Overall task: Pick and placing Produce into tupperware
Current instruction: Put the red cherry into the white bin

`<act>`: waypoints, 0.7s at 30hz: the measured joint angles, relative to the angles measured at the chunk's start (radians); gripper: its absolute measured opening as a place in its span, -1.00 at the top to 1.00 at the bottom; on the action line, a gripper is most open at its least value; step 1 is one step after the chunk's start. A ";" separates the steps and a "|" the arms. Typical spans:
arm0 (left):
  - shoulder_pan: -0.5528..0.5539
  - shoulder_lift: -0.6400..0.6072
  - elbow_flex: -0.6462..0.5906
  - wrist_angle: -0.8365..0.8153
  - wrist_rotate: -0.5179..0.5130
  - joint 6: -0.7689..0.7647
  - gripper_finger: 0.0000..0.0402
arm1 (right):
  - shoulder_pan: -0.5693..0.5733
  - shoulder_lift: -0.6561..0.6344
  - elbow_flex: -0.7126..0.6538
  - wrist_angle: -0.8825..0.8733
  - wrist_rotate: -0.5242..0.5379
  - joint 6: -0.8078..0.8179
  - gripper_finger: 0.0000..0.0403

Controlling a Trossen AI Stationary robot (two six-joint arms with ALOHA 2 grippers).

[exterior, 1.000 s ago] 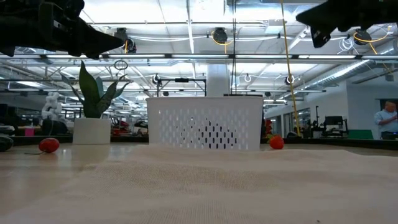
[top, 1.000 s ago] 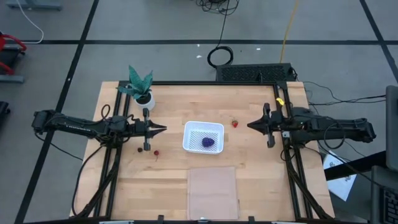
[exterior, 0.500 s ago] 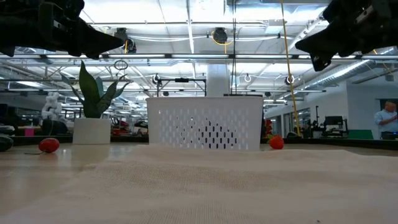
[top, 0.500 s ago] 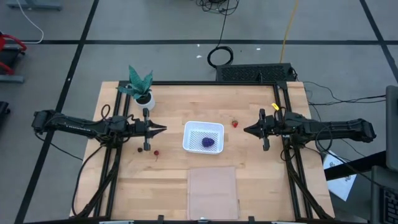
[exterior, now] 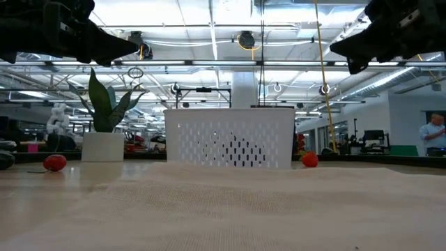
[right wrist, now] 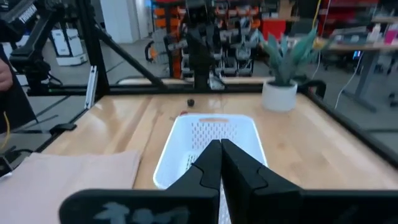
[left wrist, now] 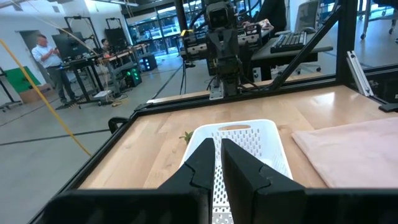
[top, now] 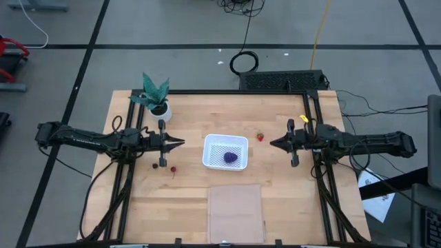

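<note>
Your right claw (top: 273, 143) hangs pinched shut with nothing in it, just beside the small red strawberry (top: 260, 137) lying on the table (top: 289, 200) off the white tupperware's (top: 238, 140) right edge, where the purple cluster (top: 229, 157) already sits. That berry looks tiny, light and slick, likely to roll or squirt out, so you'd want to straddle its middle from above. Your left claw (top: 180, 142), nearly shut and empty, waits across the tupperware near the second red piece (top: 173, 169) and the dark berry (top: 154, 164).
</note>
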 joint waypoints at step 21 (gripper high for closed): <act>0.000 0.000 0.000 -0.015 -0.002 0.007 0.84 | 0.000 0.003 0.000 0.063 0.000 -0.022 1.00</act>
